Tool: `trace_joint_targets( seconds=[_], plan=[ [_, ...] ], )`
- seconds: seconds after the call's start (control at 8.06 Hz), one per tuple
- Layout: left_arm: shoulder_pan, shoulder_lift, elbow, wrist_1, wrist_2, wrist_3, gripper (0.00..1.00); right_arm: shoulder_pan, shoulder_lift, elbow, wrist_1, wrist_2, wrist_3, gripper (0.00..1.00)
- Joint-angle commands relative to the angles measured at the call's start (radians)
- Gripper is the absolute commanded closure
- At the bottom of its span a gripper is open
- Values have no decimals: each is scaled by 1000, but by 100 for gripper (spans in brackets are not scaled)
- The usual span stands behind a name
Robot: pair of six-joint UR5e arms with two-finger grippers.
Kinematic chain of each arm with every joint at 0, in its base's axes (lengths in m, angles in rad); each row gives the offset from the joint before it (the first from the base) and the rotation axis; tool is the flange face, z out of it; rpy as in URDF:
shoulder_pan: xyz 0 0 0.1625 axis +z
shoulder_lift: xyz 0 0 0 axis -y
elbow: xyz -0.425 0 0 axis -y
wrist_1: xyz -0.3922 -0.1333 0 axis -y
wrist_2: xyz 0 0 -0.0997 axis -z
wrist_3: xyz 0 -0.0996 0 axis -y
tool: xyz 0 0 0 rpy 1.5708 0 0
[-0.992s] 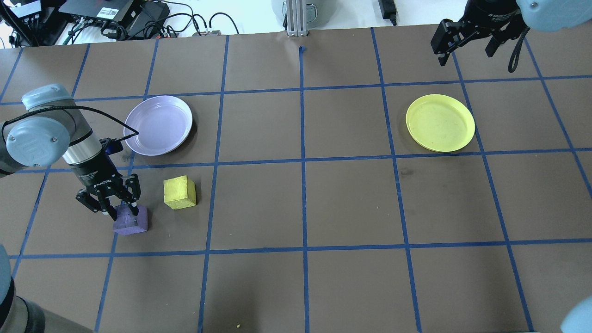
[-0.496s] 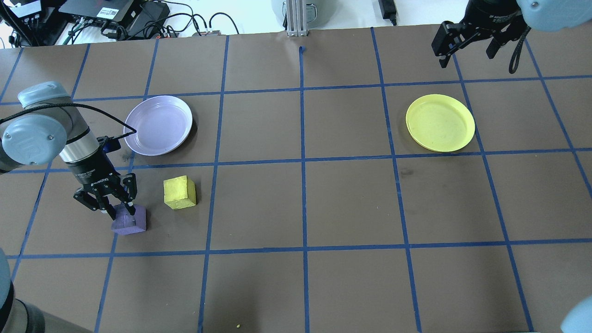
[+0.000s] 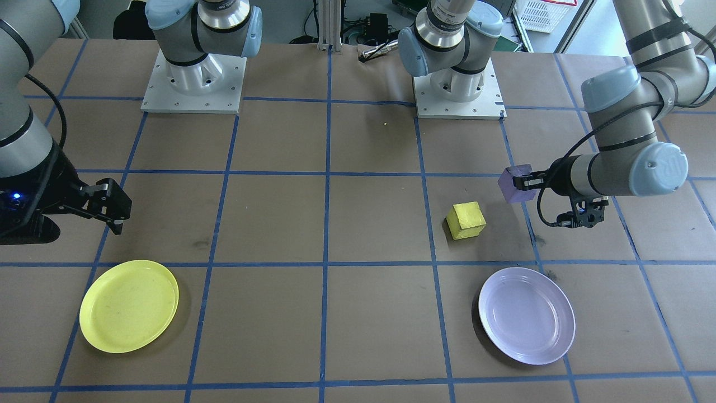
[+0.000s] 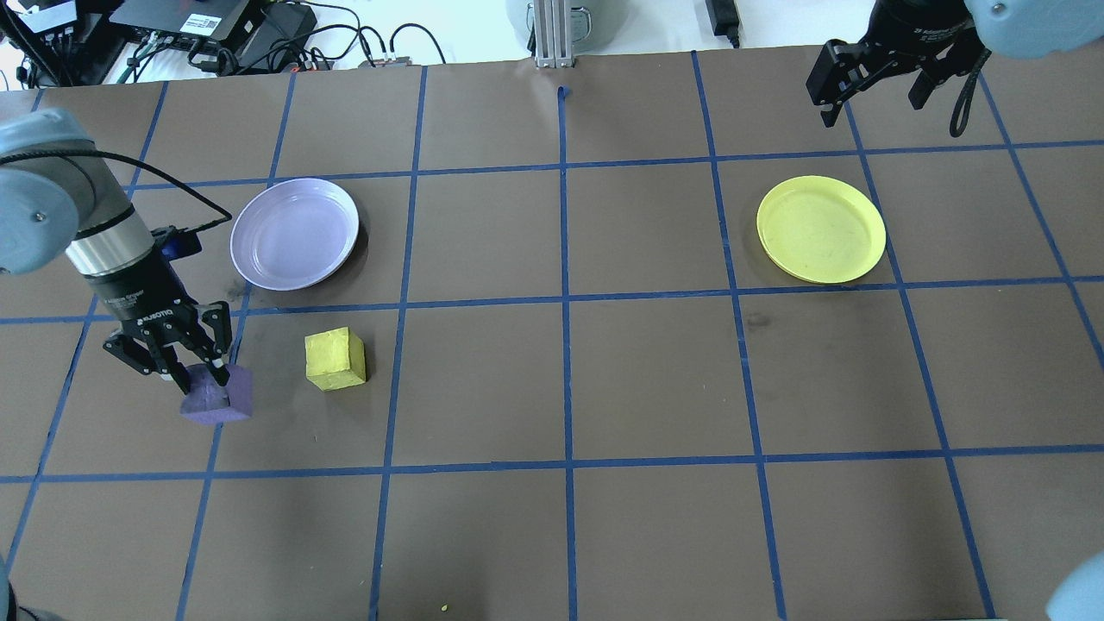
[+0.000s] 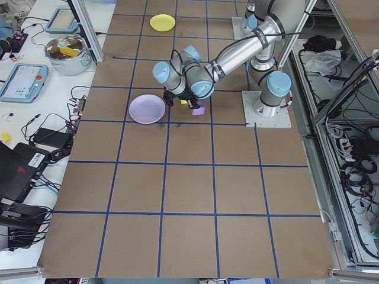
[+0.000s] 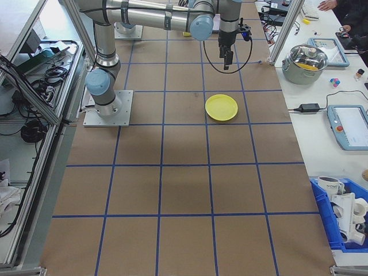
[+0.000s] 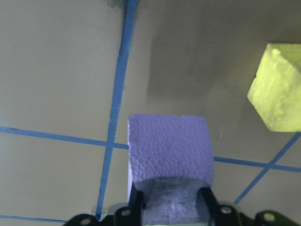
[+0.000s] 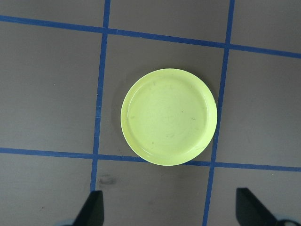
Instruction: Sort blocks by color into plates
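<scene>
**Station inventory: two blocks, two plates, two arms**

1. Left gripper (image 4: 197,373): I log it clamped on the purple block (image 4: 217,395), fingers pinching the block's top part; my left wrist camera shows the block raised off the brown paper table (image 4: 655,379), above a blue tape line.
2. Yellow block (image 4: 335,358): resting on the table, just beside the held purple one, in the grid square below the lavender plate (image 4: 294,233).
3. Lavender plate: nothing in it, near the left arm.
4. Yellow plate (image 4: 821,228): nothing in it, well apart from both blocks, on the far right of my overhead view.
5. Right gripper (image 4: 871,82): jaws spread wide with nothing held, hanging beyond the yellow plate near the table's back edge.
</scene>
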Motion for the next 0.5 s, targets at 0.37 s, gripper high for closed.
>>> trace_joint_targets(
  seconds=[0.37],
  plan=[
    [-28, -117, 352, -111, -5, 45, 83, 0, -1, 0, -1, 3, -3, 0]
  ],
)
